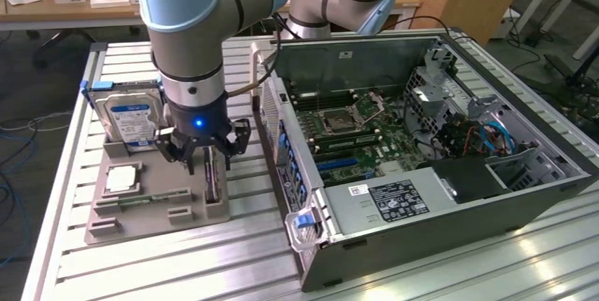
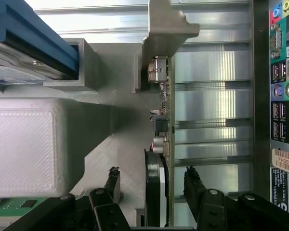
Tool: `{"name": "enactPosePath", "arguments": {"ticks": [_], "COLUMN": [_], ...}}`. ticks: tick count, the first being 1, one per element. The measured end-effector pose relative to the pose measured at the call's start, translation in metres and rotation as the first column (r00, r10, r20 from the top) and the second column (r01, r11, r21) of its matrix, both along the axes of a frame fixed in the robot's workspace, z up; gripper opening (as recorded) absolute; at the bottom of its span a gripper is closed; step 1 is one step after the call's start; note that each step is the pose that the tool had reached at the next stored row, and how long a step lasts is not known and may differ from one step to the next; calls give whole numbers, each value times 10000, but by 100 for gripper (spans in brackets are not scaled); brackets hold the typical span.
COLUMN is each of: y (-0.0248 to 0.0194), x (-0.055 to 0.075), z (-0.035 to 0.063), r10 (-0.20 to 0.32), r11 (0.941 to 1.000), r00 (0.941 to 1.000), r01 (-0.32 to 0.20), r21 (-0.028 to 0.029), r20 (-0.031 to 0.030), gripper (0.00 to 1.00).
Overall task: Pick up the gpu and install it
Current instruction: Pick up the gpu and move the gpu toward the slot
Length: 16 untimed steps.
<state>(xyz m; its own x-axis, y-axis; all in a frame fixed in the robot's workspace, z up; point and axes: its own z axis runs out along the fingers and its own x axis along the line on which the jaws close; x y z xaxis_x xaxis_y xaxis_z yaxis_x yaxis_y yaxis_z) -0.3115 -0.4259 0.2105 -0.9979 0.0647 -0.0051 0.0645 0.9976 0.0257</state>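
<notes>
The gpu (image 1: 212, 177) stands on edge in a slot of the grey holder block (image 1: 150, 213), a thin dark card with a silvery bracket. My gripper (image 1: 207, 155) has come down over its top edge and is open, one finger on each side. In the wrist view the gpu (image 2: 164, 110) runs edge-on away from the camera, its metal bracket (image 2: 166, 29) at the far end. The two black fingertips (image 2: 113, 179) flank it with a gap on both sides, touching nothing. The open computer case (image 1: 421, 139) lies at the exterior view's right, its motherboard (image 1: 351, 129) exposed.
On the same holder stand a silver hard drive (image 1: 131, 122) with a blue-white label, a small square silver chip (image 1: 123, 178) and a green memory stick (image 1: 140, 199). The case's rear ports (image 2: 282, 72) are close beside the holder. Everything rests on a slatted aluminium table (image 1: 140, 273).
</notes>
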Motion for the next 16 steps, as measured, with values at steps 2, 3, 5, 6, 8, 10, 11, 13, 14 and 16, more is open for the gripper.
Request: {"name": "enactPosePath", "arguments": {"ticks": [2,3,5,6,8,10,11,13,14,16], "y": [0,1,2,4,25,35,35,34,34,33], "x": [0,1,0,0,0,1,1,1,1,1], "z": [-10,-15,-23,-24,-27,-28,-28,-29,-29,-29], "r10": [0,0,-4,-9,-24,-38,-44,-47,-48,-48], "r11": [10000,10000,10000,10000,10000,10000,10000,10000,10000,10000], "r00": [10000,10000,10000,10000,10000,10000,10000,10000,10000,10000], "r01": [0,0,4,9,24,38,44,47,48,48], "r21": [2,2,0,0,0,1,0,0,1,1], "r20": [3,2,0,-1,1,1,0,0,1,1], "gripper": [64,56,56,56,55,48,48,48,46,46]}}
